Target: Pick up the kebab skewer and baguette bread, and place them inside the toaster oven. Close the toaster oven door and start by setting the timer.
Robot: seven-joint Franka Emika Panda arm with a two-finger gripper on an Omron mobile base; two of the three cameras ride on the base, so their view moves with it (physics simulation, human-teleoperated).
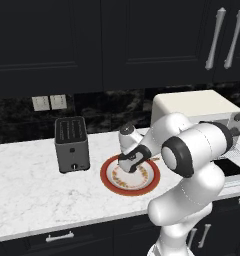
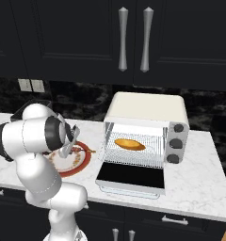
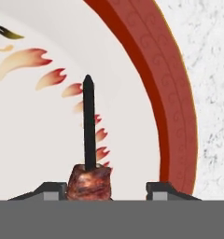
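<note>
Hovering low over the plate (image 1: pixel 153 183), the end effector (image 3: pixel 107 189) is straddling the skewer (image 3: pixel 89 140), fingertips (image 3: pixel 167 189) spread either side of a meat chunk; contact cannot be told. The skewer is lying on the plate on the counter (image 1: pixel 27 190). The baguette (image 2: pixel 130 144) is sitting on the rack inside the oven (image 2: pixel 148 109), whose door (image 2: pixel 130 176) is hanging open.

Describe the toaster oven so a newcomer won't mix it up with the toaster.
On the marble counter, look right of the red-rimmed plate. The toaster oven is the cream box with rounded corners, its door folded down and a baguette on the rack inside. Unlike the dark grey toaster left of the plate, it has grey knobs down its right side.
</note>
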